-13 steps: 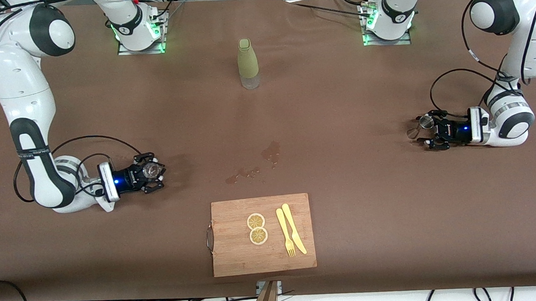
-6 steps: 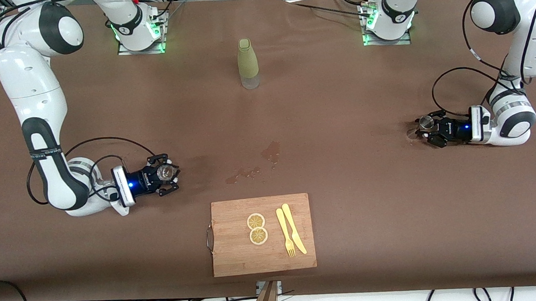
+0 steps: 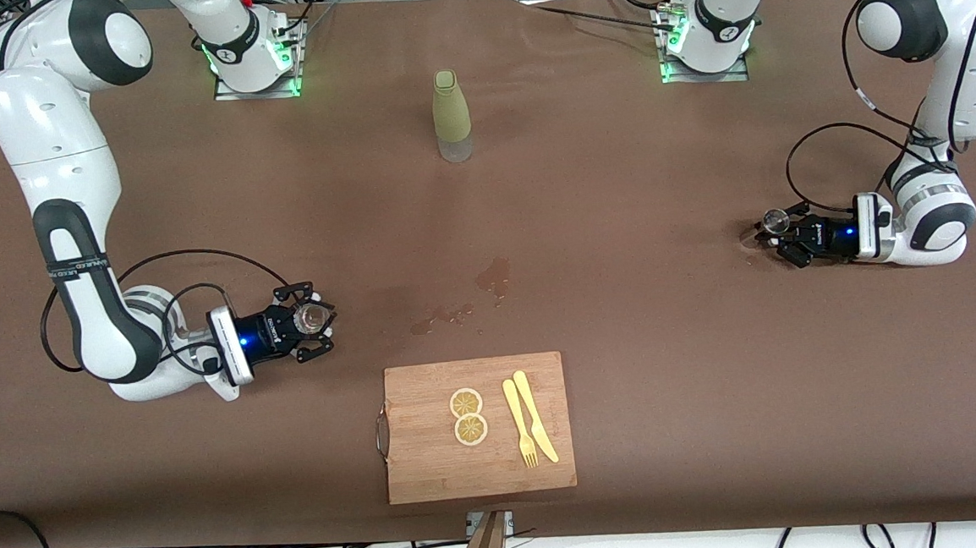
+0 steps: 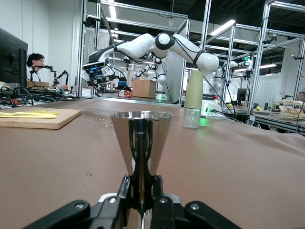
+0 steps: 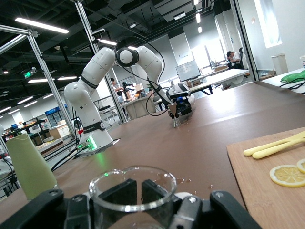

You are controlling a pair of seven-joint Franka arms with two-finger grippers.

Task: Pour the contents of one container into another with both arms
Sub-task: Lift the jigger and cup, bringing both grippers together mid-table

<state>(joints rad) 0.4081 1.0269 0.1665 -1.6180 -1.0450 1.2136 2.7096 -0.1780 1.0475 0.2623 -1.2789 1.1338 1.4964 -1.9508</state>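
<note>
Front view: right pincer [image 3: 315, 320] clamped on a clear glass cup [image 3: 311, 318] low over the desk [image 3: 628, 342] toward the right arm's end; left pincer [image 3: 775, 231] clamped on a metal jigger [image 3: 774, 221] toward the left arm's end. Between them: wet spots [image 3: 472, 296], a cutting board [image 3: 432, 472] with lemon slices [image 3: 468, 416], plastic fork [image 3: 520, 424] and knife [image 3: 535, 415]; a green bottle [image 3: 451, 115] farther back. Left wrist view: jigger [image 4: 141, 138] is a polished steel cone, upright, fingers [image 4: 131, 183] together at its narrow waist; this detail is unreadable from the front. Right wrist view: cup [image 5: 132, 191] is transparent, round-rimmed, held between the fingers [image 5: 183, 210].
</note>
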